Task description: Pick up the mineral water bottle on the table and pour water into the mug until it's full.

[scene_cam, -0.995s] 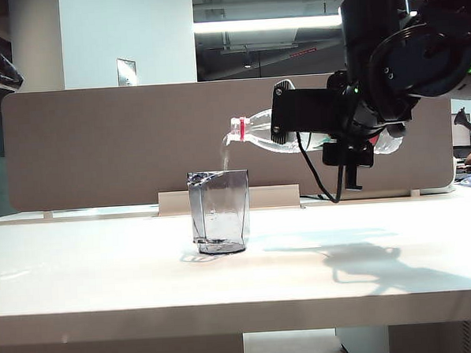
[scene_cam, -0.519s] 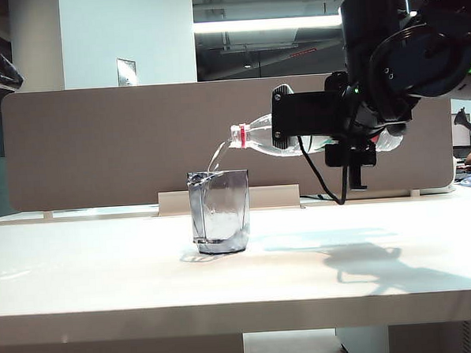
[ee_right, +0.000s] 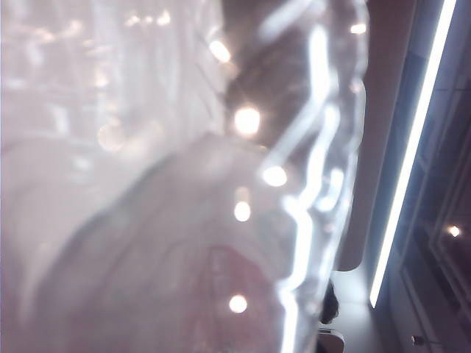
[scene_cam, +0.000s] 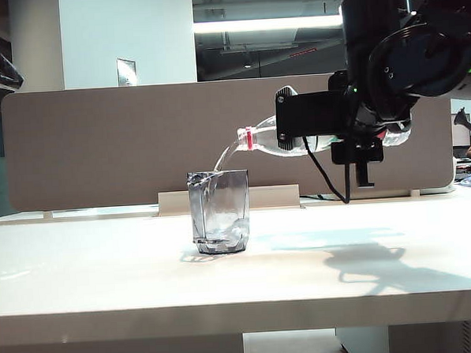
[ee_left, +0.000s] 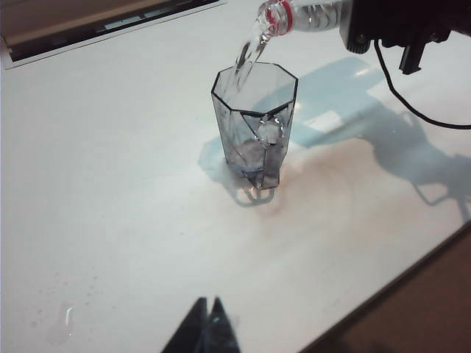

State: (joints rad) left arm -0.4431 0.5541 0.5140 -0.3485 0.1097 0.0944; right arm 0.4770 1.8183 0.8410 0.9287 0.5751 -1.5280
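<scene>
1. Right gripper (scene_cam: 316, 129): clamped around the body of the mineral water bottle (scene_cam: 267, 138), held nearly level above the table (scene_cam: 241, 287), neck toward the mug (scene_cam: 219, 212). Grip judged firm, though the right wrist view is filled with blurred clear plastic and shows no fingers. Risk: squeezing the thin wall harder would surge the flow.
2. Left gripper (ee_left: 206, 332): tips pressed together, holding nothing, parked well above the table, well apart from the mug. No hazard unless moved toward the glass.
3. Bottle mouth: above and just beside the mug's rim, on the side toward the right arm. Water (scene_cam: 223, 157) arcs from the red neck ring to the far rim.
4. Risk: stream lands close to the rim edge; further tilt lengthens the arc and could overshoot onto the table.
5. Risk: reduced tilt weakens the arc; dribble down the neck would fall short of the mug.
6. Mug: upright, partly filled, level near the base. Overflow likely if pouring is not stopped at the brim.
7. Droplets (ee_left: 68, 321) lie on the table near the left gripper.
</scene>
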